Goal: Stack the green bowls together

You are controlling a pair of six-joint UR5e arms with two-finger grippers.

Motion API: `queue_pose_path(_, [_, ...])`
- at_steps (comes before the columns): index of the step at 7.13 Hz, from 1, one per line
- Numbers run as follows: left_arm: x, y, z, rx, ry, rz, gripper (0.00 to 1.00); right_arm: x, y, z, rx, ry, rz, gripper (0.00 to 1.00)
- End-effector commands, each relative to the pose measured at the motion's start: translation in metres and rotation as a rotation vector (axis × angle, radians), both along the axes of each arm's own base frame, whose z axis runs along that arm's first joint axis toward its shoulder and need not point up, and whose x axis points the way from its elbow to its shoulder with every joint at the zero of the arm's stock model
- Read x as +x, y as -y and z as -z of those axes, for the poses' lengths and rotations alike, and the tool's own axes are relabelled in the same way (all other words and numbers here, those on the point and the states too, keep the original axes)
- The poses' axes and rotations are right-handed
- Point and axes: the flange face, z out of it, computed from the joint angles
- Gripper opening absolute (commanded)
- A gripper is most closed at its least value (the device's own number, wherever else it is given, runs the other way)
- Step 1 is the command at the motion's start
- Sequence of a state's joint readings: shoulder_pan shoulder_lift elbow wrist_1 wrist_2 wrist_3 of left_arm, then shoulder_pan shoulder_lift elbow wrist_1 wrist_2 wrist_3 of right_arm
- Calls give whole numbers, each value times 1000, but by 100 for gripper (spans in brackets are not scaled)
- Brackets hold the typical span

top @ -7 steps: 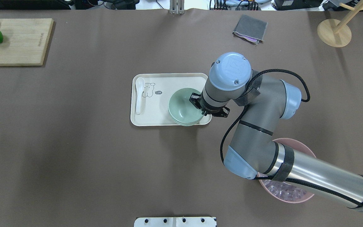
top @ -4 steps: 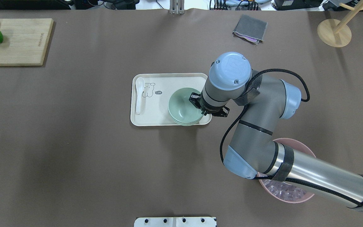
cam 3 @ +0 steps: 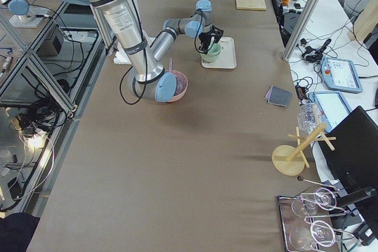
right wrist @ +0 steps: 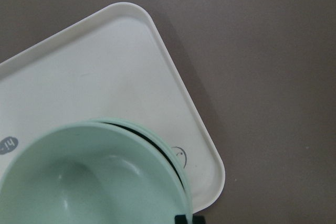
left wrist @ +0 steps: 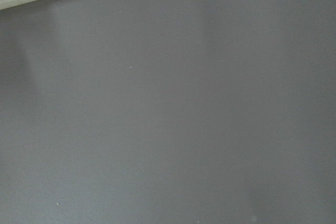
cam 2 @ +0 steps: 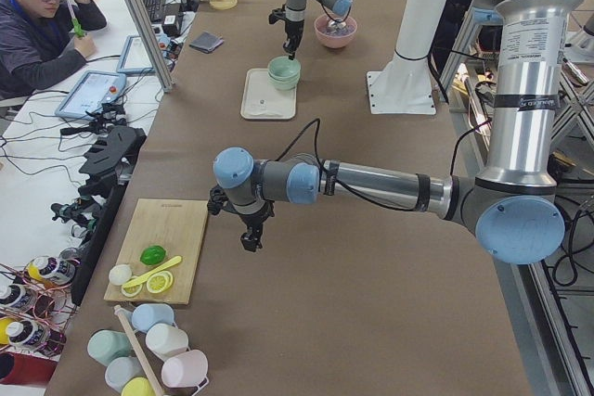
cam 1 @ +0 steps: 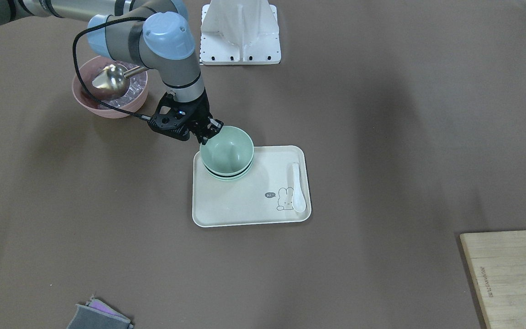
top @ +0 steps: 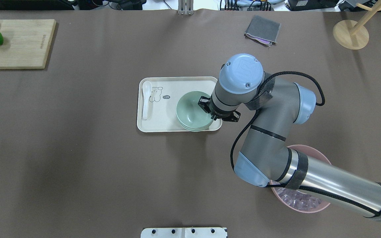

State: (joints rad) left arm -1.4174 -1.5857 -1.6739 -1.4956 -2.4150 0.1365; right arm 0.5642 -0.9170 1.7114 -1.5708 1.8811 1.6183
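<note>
Bowls, green, stack of three, on tray

Green bowls (top: 192, 111): pale mint, matte, plain-sided, nested one inside another. The stack stands on the cream tray (cam 1: 244, 208), in the corner nearest the robot on its right side. The top bowl (cam 1: 226, 147) sits a little proud of the two below; in the right wrist view a dark gap shows under its rim.

Right gripper (cam 1: 209, 129): at the top bowl's rim on the robot side, fingers closed on that rim, one inside and one outside.

Tray, other contents: white spoon (cam 1: 297, 189) along the far side from the stack, beside a printed rabbit.

Left gripper (cam 2: 251, 238): low over bare table near the cutting board (top: 18, 43), well apart from the tray; cannot tell how its fingers stand.

Elsewhere on the table: pink bowl (cam 1: 107, 109) with metal scoop (cam 1: 107, 78); folded grey cloth (top: 262, 29).
</note>
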Motion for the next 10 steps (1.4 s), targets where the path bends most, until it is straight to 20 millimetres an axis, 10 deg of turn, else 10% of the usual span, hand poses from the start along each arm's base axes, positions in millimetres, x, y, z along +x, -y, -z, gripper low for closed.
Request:
queue_pose_path(1, [0, 0, 1, 2, 0, 0, 98, 0, 0, 0, 1, 0, 1, 0])
queue_pose_path(10, [1, 0, 1, 0, -1, -1, 98, -11, 9, -7, 27, 35, -14, 0])
